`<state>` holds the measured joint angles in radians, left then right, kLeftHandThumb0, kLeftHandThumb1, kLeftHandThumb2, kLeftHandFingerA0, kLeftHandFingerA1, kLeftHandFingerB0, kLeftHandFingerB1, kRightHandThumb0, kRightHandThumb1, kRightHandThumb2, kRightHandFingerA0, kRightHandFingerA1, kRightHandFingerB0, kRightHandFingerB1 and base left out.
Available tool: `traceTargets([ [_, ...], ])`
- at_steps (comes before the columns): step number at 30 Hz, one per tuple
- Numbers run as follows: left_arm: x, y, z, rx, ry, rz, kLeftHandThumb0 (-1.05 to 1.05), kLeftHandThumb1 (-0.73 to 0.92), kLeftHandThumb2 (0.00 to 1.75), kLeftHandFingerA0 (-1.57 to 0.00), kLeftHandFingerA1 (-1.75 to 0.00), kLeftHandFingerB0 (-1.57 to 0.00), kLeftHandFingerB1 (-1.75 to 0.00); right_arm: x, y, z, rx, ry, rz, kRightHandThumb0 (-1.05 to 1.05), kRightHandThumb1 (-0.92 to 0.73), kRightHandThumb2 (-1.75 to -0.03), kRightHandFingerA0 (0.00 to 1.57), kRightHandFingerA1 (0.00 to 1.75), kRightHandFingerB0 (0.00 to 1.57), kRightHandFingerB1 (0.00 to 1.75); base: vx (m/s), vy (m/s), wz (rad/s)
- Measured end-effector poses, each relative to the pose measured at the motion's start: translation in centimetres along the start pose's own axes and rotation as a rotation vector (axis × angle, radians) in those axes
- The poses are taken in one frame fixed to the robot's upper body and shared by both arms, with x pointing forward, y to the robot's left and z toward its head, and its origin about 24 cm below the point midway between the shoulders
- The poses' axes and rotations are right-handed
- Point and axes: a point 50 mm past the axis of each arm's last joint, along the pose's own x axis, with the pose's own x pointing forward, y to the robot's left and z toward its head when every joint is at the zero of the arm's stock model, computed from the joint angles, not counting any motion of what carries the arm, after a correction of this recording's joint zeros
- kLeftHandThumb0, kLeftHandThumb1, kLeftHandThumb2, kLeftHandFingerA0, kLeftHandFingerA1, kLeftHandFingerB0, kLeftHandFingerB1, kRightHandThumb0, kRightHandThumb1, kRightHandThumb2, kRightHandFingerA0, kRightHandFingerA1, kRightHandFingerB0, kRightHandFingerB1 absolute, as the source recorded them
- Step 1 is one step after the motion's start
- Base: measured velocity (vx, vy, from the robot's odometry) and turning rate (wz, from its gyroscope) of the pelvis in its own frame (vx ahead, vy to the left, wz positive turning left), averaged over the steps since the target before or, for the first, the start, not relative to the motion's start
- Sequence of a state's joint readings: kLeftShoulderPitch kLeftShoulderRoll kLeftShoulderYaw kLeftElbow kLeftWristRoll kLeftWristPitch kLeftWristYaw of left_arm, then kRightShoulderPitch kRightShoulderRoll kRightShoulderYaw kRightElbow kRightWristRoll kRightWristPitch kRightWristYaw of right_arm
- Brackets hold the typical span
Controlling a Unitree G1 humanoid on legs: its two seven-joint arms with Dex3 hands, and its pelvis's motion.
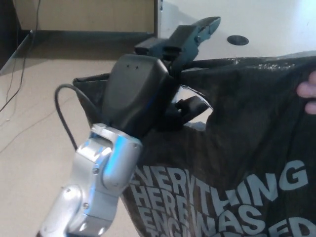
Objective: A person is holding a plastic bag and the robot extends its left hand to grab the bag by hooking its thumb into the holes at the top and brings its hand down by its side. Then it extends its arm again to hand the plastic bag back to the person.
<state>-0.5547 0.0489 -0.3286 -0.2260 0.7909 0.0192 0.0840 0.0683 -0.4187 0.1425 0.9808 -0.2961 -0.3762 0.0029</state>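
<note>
At frame centre, the left hand meets the plastic bag at its top edge; whether its fingers grip cannot be told. A person's hand holds the bag's far side; handover unfinished.

Soft indoor light, slight blur, glare on bag.

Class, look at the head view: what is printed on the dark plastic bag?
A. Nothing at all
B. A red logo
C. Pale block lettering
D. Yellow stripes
C: the plastic bag, with the left hand at its top edge, carries large pale capitals on its lower part, including the word EVERYTHING.
</note>
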Motion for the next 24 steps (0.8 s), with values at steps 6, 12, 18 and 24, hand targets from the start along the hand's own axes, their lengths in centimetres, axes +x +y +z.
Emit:
traceTargets([
  [6,0.7,-0.7,0.5,-0.034,-0.01,0.025,-0.19,0.77,0.67,-1.04,-1.63,-0.53,-0.4,0.1,-0.2,0.3,-0.001,-0.012,-0.005,-0.39,-0.58,-0.8,0.69,0.62,0.52,0.53,0.0,0.0,0.0],
  [12,1.2,-0.7,0.5,-0.047,-0.031,0.079,-0.03,0.69,0.83,-0.93,-1.75,-0.78,-1.24,0.5,-0.5,0.9,-0.009,-0.03,-0.011,-0.39,-0.59,-0.81,0.68,0.62,0.53,0.54,0.0,0.0,0.0],
  [18,1.2,-0.2,0.2,-0.05,-0.058,0.166,-0.01,0.67,0.84,-0.93,-1.7,-0.82,-1.2,0.9,-0.9,1.6,-0.016,-0.048,-0.018,-0.33,-0.69,-0.6,0.7,0.48,0.57,0.41,0.0,0.0,0.0],
  [24,1.0,0.8,-0.4,-0.049,-0.077,0.24,-0.08,0.74,0.72,-0.85,-1.73,-0.68,-1.38,0.9,-1.1,1.7,-0.022,-0.051,-0.018,-0.35,-0.7,-0.6,0.72,0.49,0.57,0.41,0.0,0.0,0.0],
])
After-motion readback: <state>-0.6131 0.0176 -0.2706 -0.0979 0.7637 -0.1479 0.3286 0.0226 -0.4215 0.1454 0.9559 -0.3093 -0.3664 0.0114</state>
